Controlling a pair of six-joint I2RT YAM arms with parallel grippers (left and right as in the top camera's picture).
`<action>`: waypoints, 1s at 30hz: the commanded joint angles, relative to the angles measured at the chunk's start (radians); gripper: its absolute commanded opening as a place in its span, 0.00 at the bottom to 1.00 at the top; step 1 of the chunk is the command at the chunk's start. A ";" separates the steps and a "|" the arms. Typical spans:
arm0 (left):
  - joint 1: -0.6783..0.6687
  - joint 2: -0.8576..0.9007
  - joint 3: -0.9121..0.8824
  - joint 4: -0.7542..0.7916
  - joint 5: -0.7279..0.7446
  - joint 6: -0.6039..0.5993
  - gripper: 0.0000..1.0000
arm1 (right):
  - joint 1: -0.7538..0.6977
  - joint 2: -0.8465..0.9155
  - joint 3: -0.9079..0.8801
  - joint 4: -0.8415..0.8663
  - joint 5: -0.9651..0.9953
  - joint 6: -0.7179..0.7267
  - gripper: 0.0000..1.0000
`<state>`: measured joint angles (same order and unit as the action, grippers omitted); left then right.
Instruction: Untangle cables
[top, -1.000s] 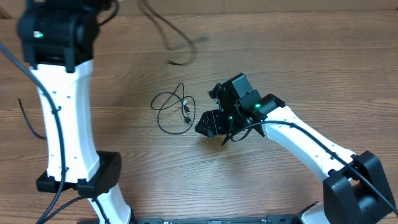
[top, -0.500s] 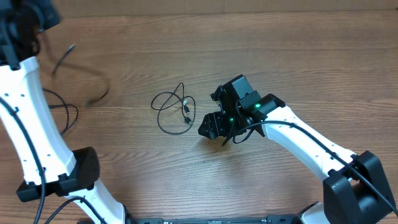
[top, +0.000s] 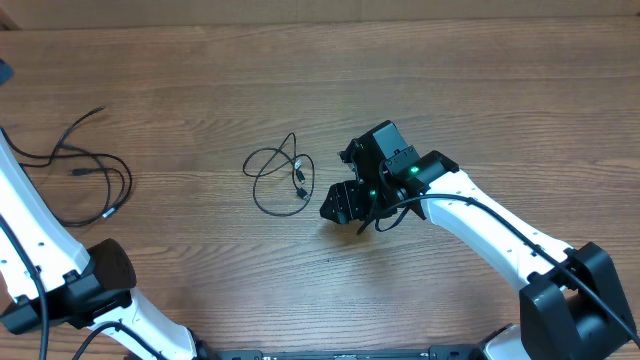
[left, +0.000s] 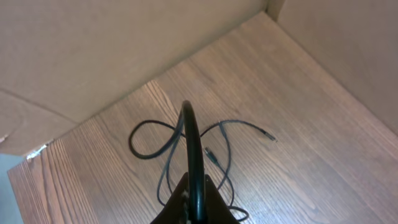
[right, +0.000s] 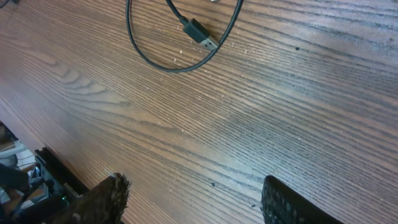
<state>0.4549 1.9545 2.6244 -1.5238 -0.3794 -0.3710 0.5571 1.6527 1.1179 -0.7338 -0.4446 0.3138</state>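
Wood-grain table, cardboard walls at its corner, holds 3 black cables, one lying well apart. Right gripper sits low with fingers spread and empty; the looped cable lies just ahead of it, a USB plug inside the loop. Left gripper is clamped on a second cable, whose slack trails on the wood below it. Separation looks all but finished: next, the left should release its cable flat, and the right may tease open the remaining loop.
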 joint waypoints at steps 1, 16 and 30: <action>0.025 0.005 -0.095 0.045 -0.024 -0.034 0.04 | 0.005 -0.001 0.000 -0.004 0.003 -0.008 0.67; 0.063 0.007 -0.419 0.175 0.023 -0.034 1.00 | 0.005 -0.001 0.000 -0.006 0.003 -0.008 0.67; 0.062 0.007 -0.432 0.182 0.139 -0.034 1.00 | 0.005 -0.001 0.000 -0.010 0.003 -0.008 0.67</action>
<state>0.5133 1.9583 2.1979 -1.3449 -0.2817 -0.3939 0.5571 1.6527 1.1179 -0.7460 -0.4446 0.3130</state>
